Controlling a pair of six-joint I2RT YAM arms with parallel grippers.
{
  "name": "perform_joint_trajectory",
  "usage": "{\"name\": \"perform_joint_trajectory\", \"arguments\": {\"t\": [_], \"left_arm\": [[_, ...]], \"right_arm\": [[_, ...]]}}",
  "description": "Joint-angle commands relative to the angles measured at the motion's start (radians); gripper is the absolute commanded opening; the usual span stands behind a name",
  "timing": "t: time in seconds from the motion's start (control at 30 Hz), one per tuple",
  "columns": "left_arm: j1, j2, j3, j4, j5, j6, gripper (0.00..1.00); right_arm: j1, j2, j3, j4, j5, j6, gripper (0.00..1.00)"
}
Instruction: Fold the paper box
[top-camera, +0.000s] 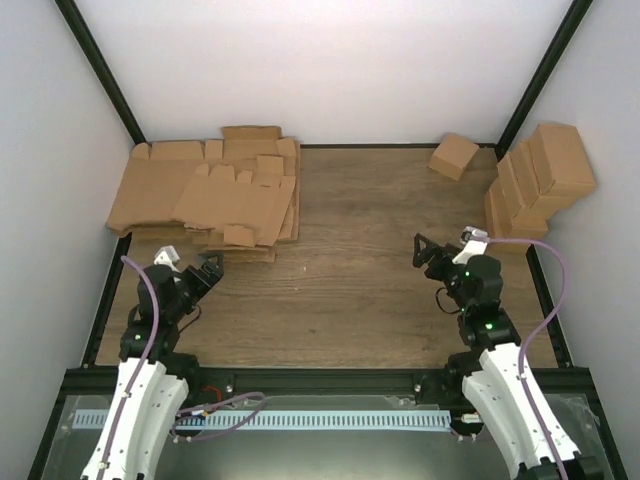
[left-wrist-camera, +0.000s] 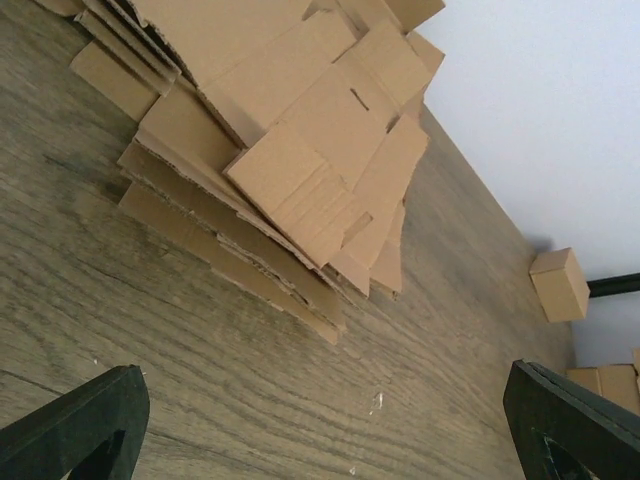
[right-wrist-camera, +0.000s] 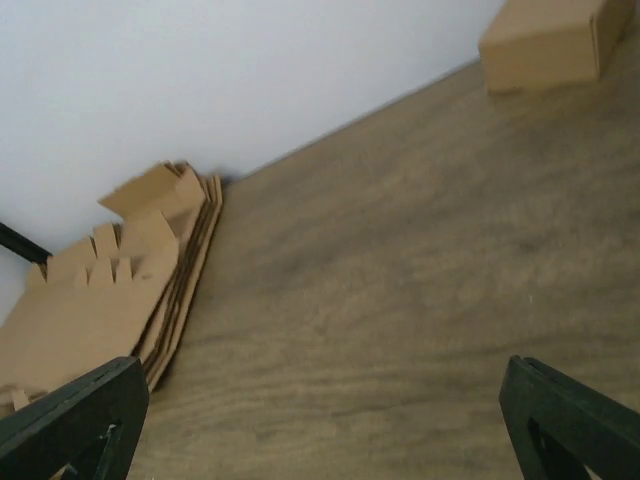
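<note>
Start of the job, nothing picked up yet: the paper box (top-camera: 238, 200), a flat die-cut blank w/ flaps and crease lines, lies unfolded on top of the pile of cardboard sheets (top-camera: 150, 195). The left gripper (top-camera: 208, 270) hangs just off the pile's near edge, jaws spread wide and empty, its wrist cam looking up along the stack. The right gripper (top-camera: 430, 262) sits well apart from the pile, out to the pile's right, jaws likewise wide apart w/ nothing btwn them. A small cube carton (top-camera: 454, 156) rests far to the pile's right by the back wall. More made-up boxes (top-camera: 540, 175) are stacked further again from the pile. Step in hand, by the look of it: the reach for a blank. The next move prob. calls for the left arm to close in on the pile and nip only the top piece by an overhanging flap, w/o catching the sheets beneath. It would then draw the piece off the pile onto the table (top-camera: 350, 270), where both arms can work the creases.
</note>
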Motion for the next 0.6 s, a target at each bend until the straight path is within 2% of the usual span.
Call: {"name": "perform_joint_trajectory", "arguments": {"t": [0.0,0.13,0.3,0.47,0.57], "left_arm": [[-0.001,0.040,0.016,0.015,0.009,0.010,1.00],[-0.001,0.116,0.038,0.062,0.035,0.048,1.00],[0.000,0.243,0.096,0.146,0.084,0.125,1.00],[-0.001,0.479,0.274,0.081,0.090,0.267,0.88],[-0.011,0.642,0.387,0.034,0.088,0.331,0.88]], "right_arm": [[0.005,0.066,0.048,-0.117,-0.062,0.060,1.00],[0.005,0.210,0.125,-0.137,-0.113,0.115,1.00],[0.004,0.397,0.220,-0.133,-0.241,0.106,1.00],[0.007,0.477,0.248,-0.110,-0.266,0.071,1.00],[0.007,0.491,0.236,-0.086,-0.282,0.049,1.00]]}}
